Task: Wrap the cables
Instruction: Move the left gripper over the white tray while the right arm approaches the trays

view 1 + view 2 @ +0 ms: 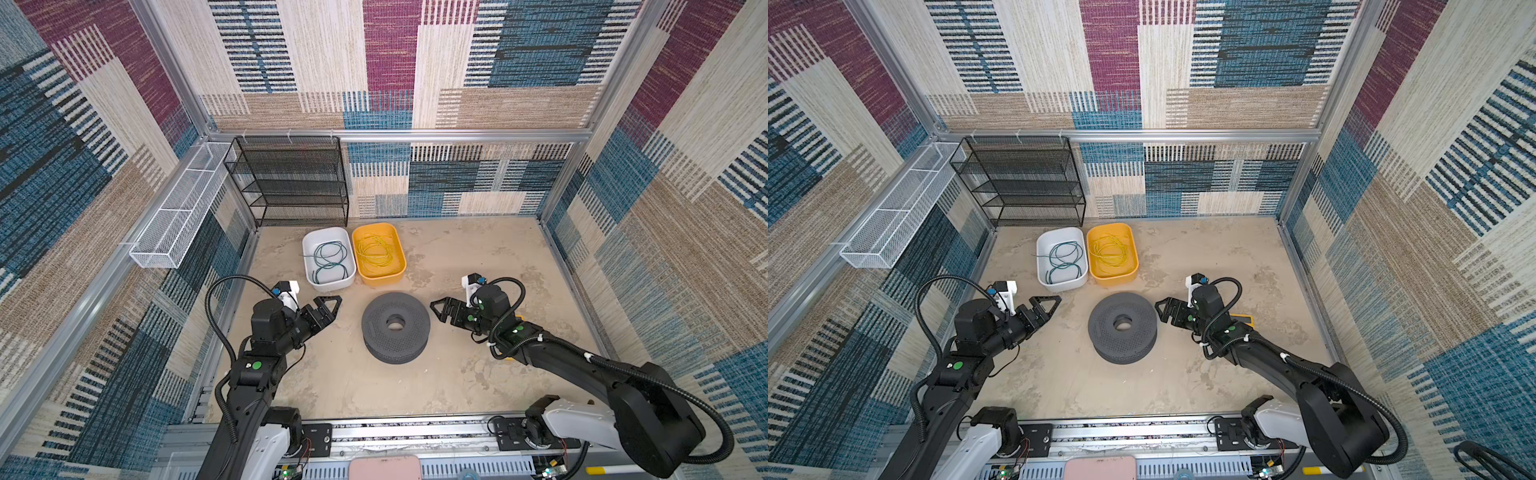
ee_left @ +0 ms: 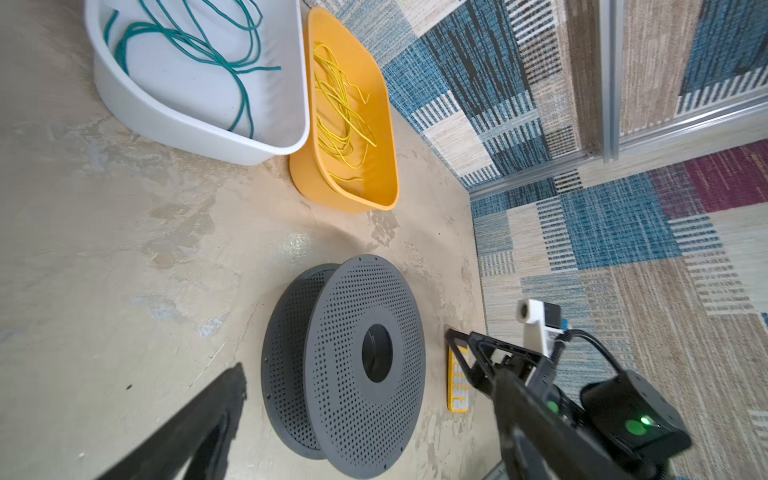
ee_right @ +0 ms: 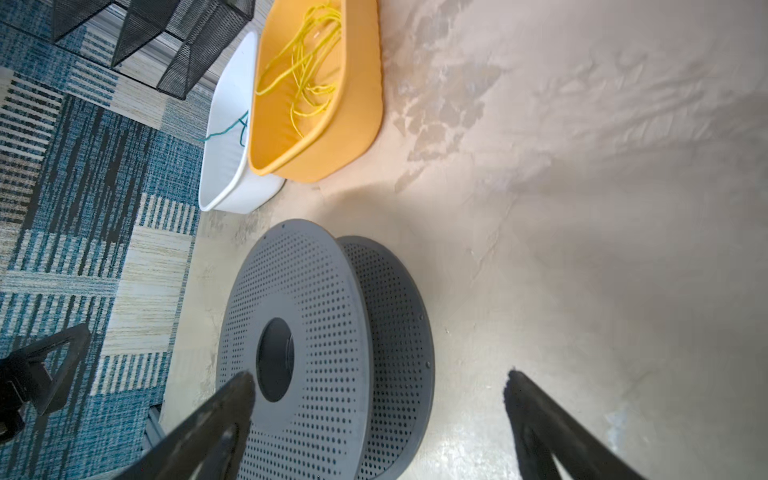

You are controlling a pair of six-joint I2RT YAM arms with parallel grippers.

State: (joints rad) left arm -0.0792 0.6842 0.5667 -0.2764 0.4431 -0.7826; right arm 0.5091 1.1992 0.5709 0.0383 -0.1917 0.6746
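Though right wrist sees little teal cable (image 3: 224,132), left wrist shows its loops.

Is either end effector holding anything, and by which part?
Nothing is held. The left end effector and right end effector are both open and empty, flanking the spool.

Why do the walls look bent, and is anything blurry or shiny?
In both top views the wide lens splays the frame posts. In the left wrist view, the near finger is blurred and the table glints. In the right wrist view, both fingers are soft, with glare on the table by the spool.
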